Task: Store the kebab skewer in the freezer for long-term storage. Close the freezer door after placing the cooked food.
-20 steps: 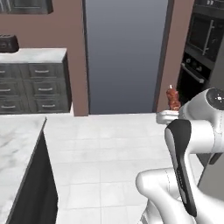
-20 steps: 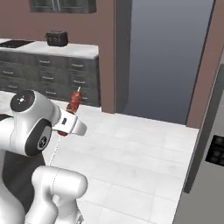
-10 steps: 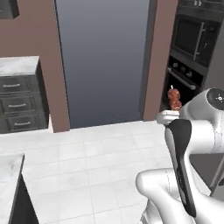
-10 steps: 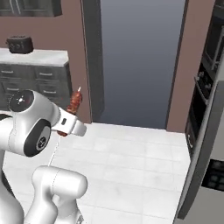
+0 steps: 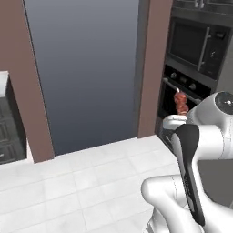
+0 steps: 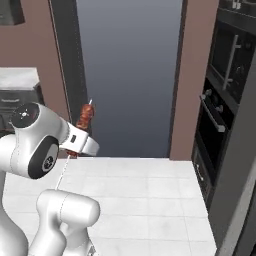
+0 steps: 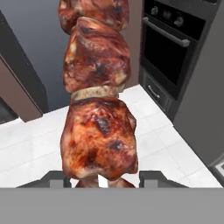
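Note:
The kebab skewer (image 7: 98, 100), a pale stick with reddish-brown meat chunks, stands upright in my gripper (image 7: 104, 179), which is shut around its middle. From the left base view the skewer (image 5: 181, 103) rises above the hand (image 5: 175, 122), held in the air in front of the black wall oven. The right base view has the skewer (image 6: 86, 116) over the hand (image 6: 81, 142), before the tall blue-grey panel. A light-grey panel (image 6: 239, 185) at the right edge looks like the freezer door swung open; its keypad is out of view. The same grey panel (image 7: 202, 105) stands beside the oven.
A black built-in wall oven (image 5: 191, 82) (image 6: 220, 115) sits in a dark grey cabinet beside a brown wall, to the right of a tall blue-grey panel (image 5: 86, 68). Dark drawers and a counter end (image 6: 17, 82) stand at the left. White tiled floor (image 5: 82, 182) lies ahead.
The whole scene has slid leftwards in both base views, so the base has turned right. The counter has slid to the left edge and the wall oven has come in. Arm and skewer keep their pose.

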Motion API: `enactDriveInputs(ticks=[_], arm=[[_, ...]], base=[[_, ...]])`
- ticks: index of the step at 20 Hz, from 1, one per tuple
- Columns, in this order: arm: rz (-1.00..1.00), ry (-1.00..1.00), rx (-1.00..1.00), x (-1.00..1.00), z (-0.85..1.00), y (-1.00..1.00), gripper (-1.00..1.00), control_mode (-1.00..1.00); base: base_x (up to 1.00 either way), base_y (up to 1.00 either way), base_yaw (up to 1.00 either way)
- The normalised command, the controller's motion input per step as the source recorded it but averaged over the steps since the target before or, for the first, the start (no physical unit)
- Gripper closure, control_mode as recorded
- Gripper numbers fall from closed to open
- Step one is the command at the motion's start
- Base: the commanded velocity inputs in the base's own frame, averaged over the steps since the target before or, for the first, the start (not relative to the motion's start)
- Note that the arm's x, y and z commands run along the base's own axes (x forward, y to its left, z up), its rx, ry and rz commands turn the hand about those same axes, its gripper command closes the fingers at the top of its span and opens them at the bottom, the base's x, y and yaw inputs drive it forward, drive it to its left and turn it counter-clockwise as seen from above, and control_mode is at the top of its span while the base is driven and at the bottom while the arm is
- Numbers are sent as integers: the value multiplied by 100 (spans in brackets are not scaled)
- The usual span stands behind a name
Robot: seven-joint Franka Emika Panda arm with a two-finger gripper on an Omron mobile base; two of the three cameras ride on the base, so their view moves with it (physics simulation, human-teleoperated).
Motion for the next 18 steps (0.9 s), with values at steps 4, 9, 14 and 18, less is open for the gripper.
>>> enactDriveInputs(ticks=[4,9,14,18], arm=[[0,0,0,0,0,0,100,100],[0,0,0,0,0,0,100,100],[0,0,0,0,0,0,100,100],[0,0,0,0,0,0,100,100]], base=[[93,28,-51],[86,29,-58],[58,27,-72],[21,2,-88]])
